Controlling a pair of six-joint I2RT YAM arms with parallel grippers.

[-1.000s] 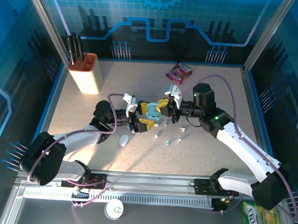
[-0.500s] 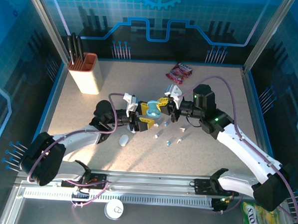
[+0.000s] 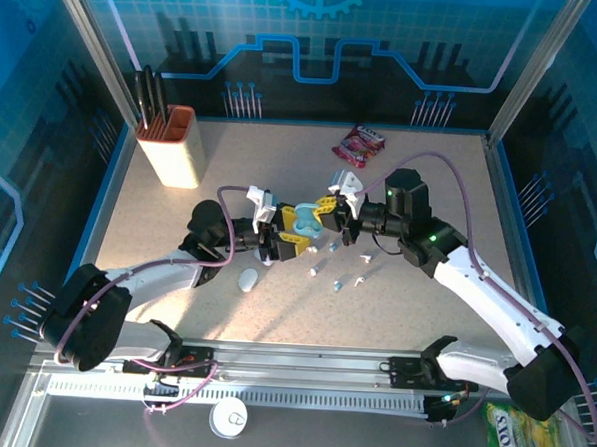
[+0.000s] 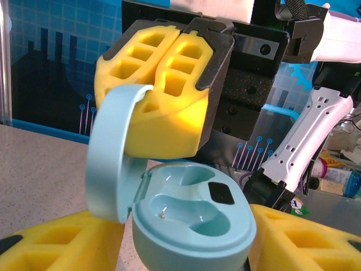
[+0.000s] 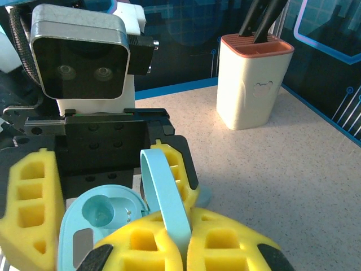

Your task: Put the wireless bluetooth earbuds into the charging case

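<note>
A light-blue charging case [image 3: 305, 222] hangs open above the table's middle between both grippers. My left gripper [image 3: 296, 229] has its yellow fingers [image 4: 53, 243] closed against the sides of the base [image 4: 192, 209], whose two wells are empty. The lid [image 4: 110, 164] stands up. My right gripper [image 3: 322, 214] is shut, and the lid's edge [image 5: 163, 192] is pinched in the seam between its fingertips [image 5: 152, 240]. Several tiny earbuds [image 3: 337, 284], white and light blue, lie loose on the table below and right of the case.
A white pebble-shaped case [image 3: 247, 279] lies near my left arm. A cream knife block [image 3: 172, 149] stands at the back left and a red snack packet [image 3: 360, 145] at the back centre. Blue walls ring the table.
My left gripper's jaws have narrowed onto the case base. Both grippers and the case have shifted only slightly. The earbuds on the table have not moved.
</note>
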